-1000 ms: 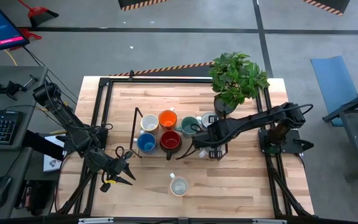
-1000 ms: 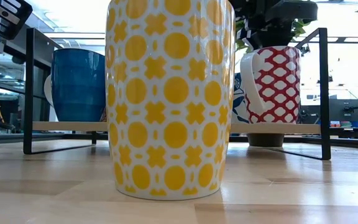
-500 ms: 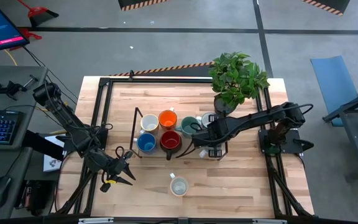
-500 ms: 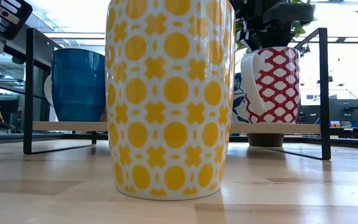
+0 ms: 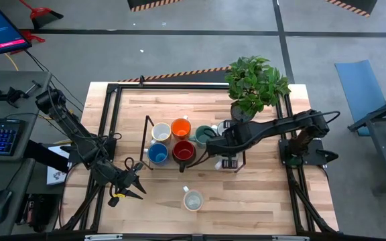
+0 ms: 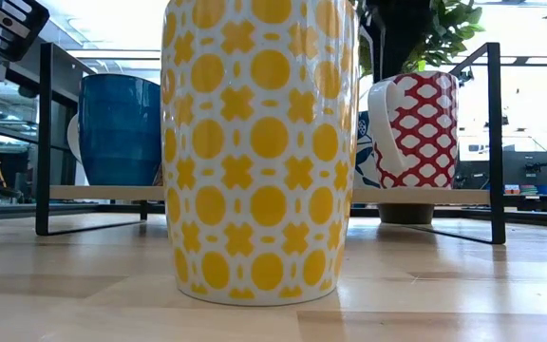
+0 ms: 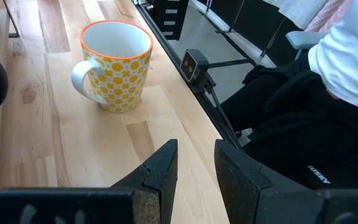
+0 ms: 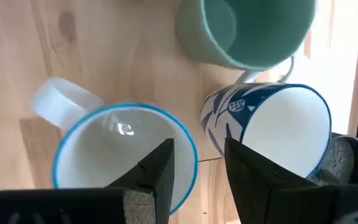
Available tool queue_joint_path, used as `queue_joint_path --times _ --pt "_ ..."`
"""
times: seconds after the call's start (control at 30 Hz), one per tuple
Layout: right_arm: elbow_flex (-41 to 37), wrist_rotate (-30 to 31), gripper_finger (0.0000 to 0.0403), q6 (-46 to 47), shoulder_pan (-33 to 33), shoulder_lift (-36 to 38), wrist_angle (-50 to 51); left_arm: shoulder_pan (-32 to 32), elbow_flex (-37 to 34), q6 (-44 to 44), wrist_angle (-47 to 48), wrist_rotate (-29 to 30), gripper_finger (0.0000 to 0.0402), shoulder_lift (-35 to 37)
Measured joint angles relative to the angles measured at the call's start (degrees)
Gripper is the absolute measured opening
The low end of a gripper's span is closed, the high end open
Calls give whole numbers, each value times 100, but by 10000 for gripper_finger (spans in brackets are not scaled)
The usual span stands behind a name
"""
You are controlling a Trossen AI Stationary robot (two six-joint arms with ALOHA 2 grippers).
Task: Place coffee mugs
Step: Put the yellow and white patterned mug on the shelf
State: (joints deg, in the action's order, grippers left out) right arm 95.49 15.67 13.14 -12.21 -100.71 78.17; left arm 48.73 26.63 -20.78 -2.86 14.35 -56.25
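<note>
Right tool (image 8: 197, 168) is hovering spread over the blue-rimmed mug (image 8: 123, 152) on the rack (image 5: 146, 134); it should be lifting straight, clear of neighbours. Left tool (image 7: 194, 165) is idling part-spread near the counter's front-left corner.

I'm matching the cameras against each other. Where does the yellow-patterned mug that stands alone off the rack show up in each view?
High view: yellow-patterned mug on the table's near side, in front of the rack.
Low view: fills the centre, rack behind it.
Left wrist view: ahead of the left gripper, upright.
Right wrist view: not in it.
Shared landmark: the rack.
</note>
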Motion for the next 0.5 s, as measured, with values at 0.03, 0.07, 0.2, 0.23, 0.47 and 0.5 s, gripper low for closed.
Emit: queue_joint_path --times 0.03,0.07,0.2,0.23,0.47,0.5 --pt "54 -78 119 61 -21 0 -25 0 0 0 0 0 94 0" --pt "106 -213 119 122 -49 0 -70 1 0 -1 0 0 94 0" --pt "217 -1085 119 134 -236 0 -692 0 0 -2 0 0 94 0" --pt "224 -1313 119 108 -299 0 -903 2 0 -2 0 0 94 0" --pt "226 -1830 119 -53 -903 0 -2680 2 0 -1 1 0 94 0" --pt "226 -1672 119 -63 -1000 -1 -2880 2 0 -2 2 0 94 0"
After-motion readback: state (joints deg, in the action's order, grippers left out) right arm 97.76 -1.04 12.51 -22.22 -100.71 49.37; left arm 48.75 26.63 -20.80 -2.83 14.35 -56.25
